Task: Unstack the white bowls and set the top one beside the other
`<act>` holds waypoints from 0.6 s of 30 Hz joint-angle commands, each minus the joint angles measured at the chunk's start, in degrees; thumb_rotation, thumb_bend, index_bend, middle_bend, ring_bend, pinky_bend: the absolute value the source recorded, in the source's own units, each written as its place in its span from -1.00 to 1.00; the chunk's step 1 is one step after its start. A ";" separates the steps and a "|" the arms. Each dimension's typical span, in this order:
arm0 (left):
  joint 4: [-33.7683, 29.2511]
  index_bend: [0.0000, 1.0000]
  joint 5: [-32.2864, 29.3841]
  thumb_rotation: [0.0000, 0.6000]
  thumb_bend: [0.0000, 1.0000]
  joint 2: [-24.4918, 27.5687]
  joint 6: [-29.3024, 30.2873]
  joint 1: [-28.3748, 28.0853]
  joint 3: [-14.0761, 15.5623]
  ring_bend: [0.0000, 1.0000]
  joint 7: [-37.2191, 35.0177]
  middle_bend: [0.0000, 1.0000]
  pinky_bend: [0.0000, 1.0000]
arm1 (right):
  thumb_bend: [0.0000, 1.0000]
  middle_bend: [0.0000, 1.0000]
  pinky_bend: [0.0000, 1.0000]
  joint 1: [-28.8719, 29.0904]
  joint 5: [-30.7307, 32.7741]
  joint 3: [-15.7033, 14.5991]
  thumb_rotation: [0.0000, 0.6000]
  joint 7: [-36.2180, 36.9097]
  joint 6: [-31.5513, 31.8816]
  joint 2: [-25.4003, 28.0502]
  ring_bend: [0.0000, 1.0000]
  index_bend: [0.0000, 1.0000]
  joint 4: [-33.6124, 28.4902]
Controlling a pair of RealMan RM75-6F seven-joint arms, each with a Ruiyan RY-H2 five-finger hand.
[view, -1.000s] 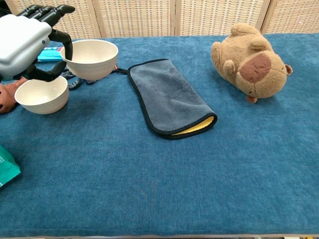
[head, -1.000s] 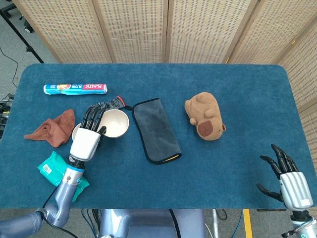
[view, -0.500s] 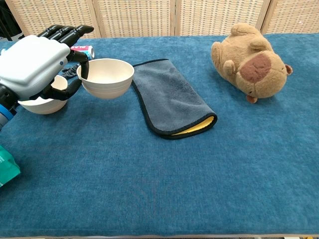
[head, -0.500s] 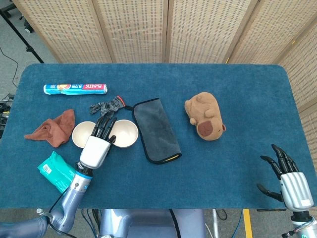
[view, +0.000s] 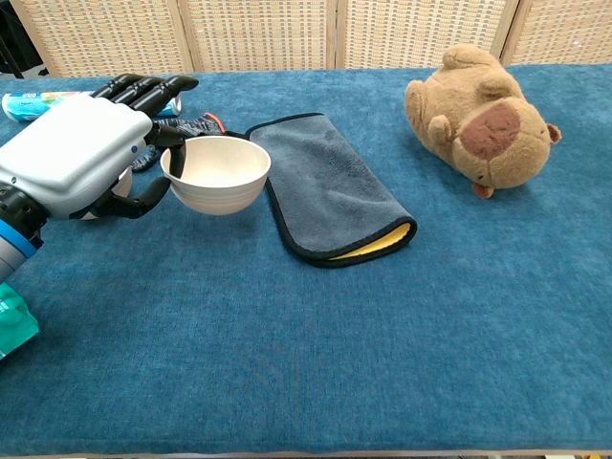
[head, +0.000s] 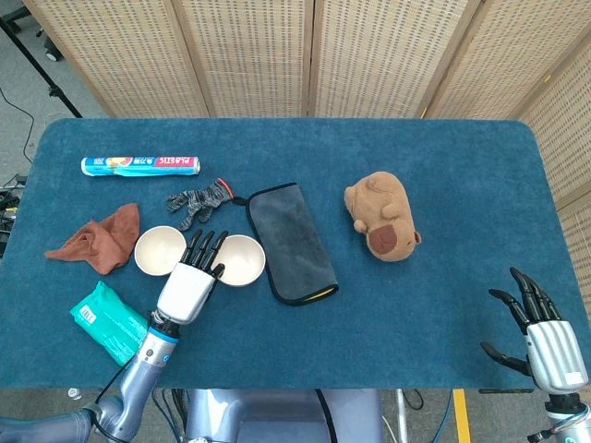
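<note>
My left hand [head: 189, 281] [view: 81, 158] grips the rim of a white bowl [head: 242, 259] [view: 218, 172], holding it upright at the table surface beside the grey cloth; whether it touches the table I cannot tell. The other white bowl [head: 158, 249] sits on the table just to its left, mostly hidden behind my hand in the chest view. My right hand [head: 543, 332] hangs at the table's front right corner, fingers spread, holding nothing.
A folded grey cloth [head: 288, 242] lies right of the held bowl. A knit glove [head: 198, 198] and a blue roll [head: 140, 166] lie behind, a brown rag [head: 97, 237] and a green packet [head: 111, 320] to the left. A plush capybara [head: 380, 217] sits mid-right.
My left hand has carried the top bowl rightward and down, away from the other bowl, toward the grey cloth. The right hand has barely moved.
</note>
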 commanded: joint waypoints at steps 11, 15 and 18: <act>0.37 0.43 0.46 1.00 -0.05 0.15 -1.76 0.67 1.96 -1.00 1.45 -0.97 -0.89 | -0.69 -1.00 -0.70 -0.13 -0.10 0.03 1.00 0.16 0.26 0.12 -1.00 -0.57 -0.09; 0.55 0.43 0.16 1.00 -0.05 0.24 -2.26 0.92 2.14 -1.00 1.64 -0.97 -0.89 | -0.69 -1.00 -0.70 -0.13 -0.03 0.08 1.00 0.16 0.23 0.08 -1.00 -0.57 -0.06; 0.40 0.43 -0.01 1.00 -0.09 0.66 -2.60 1.00 2.13 -1.00 1.85 -0.97 -0.89 | -0.69 -1.00 -0.70 -0.13 -0.04 0.08 1.00 0.15 0.22 0.05 -1.00 -0.57 -0.03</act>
